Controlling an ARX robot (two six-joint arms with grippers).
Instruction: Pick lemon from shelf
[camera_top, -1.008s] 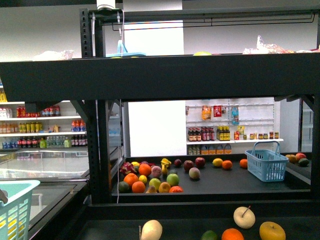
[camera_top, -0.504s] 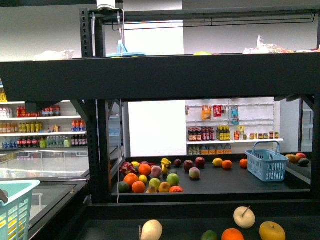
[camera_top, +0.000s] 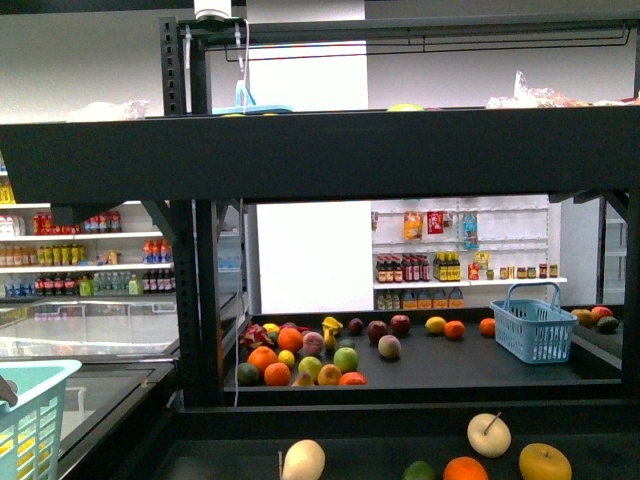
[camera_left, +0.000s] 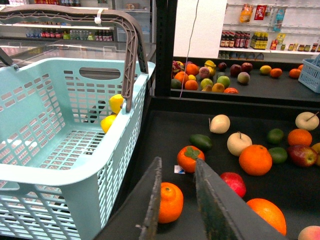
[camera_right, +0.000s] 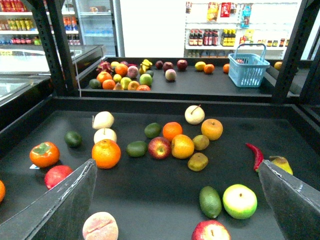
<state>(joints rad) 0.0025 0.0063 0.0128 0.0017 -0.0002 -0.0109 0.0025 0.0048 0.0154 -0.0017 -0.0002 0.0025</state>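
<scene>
Nothing among the fruit has shifted since the earlier front pictures; only the rim of the light-blue basket (camera_top: 30, 385) at the lower left sits very slightly differently. Going from left to right, that basket (camera_left: 65, 125) stands just beside the shelf (camera_left: 165, 145), its grey-brown handle (camera_left: 131, 45) raised, and two yellow lemon-like fruits (camera_left: 113, 112) lie inside it against the wall nearest the shelf. The left end effector (camera_left: 177, 200) hangs over the near tier with its two dark fingers (camera_left: 150, 205) a narrow way apart and nothing between them; an orange (camera_left: 170, 200) lies on the tray under the gap, with a persimmon (camera_left: 190, 158) just beyond it. Further along the same tier lie a pale round fruit (camera_right: 103, 120), a large orange (camera_right: 106, 153), a red apple (camera_right: 159, 147) and a yellow apple (camera_right: 212, 129), near each other. The right end effector (camera_right: 175, 200) stands with its fingers (camera_right: 60, 205) spread wide, empty, above a green apple (camera_right: 239, 201) and a dark green avocado-like fruit (camera_right: 210, 201). A red chilli (camera_right: 256, 154) lies toward the right rim. On the far tier, a cluster of mixed fruit (camera_top: 300, 360) sits left, a yellow lemon-like fruit (camera_top: 435, 324) lies near the middle beside an orange one (camera_top: 454, 329), and a small blue basket (camera_top: 533, 322) stands to the right. I cannot tell for sure which yellow fruit is a lemon.
</scene>
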